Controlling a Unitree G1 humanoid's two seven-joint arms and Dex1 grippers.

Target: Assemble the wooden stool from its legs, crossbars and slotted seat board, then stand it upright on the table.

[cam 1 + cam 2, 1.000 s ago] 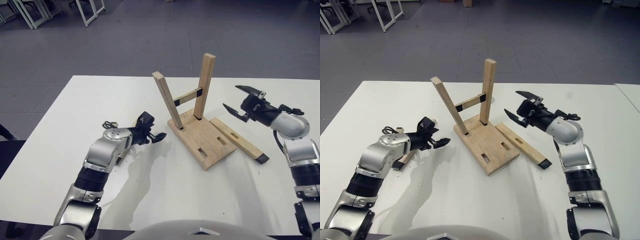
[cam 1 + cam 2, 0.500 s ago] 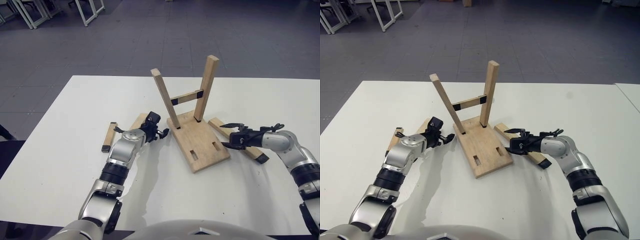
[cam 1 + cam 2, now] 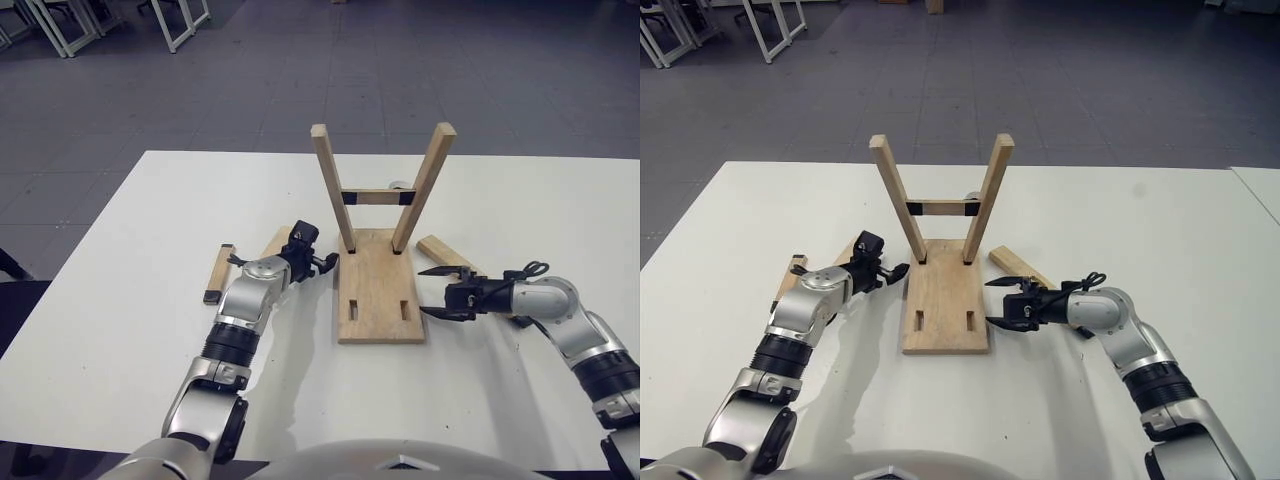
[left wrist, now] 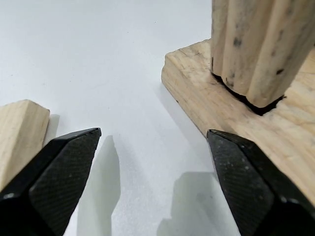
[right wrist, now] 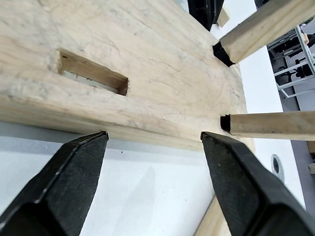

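Note:
The slotted seat board (image 3: 378, 290) lies flat mid-table, with two free slots near its front end. Two legs (image 3: 333, 186) joined by a crossbar (image 3: 376, 197) stand up from its far end. My left gripper (image 3: 322, 262) is open at the board's left edge, near the left leg's base (image 4: 256, 54). My right gripper (image 3: 437, 292) is open against the board's right edge (image 5: 123, 123), beside one slot (image 5: 93, 71). A loose leg (image 3: 448, 253) lies right of the board, behind that arm. More loose pieces (image 3: 215, 272) lie left of the left arm.
The white table (image 3: 120, 330) has bare room in front of the board and on the far left and right. Beyond the far table edge is grey floor with table frames (image 3: 60, 25) at the back left.
The seat board with its two legs has turned to lie square to me. My right gripper followed its right edge toward the centre. The left gripper hardly moved.

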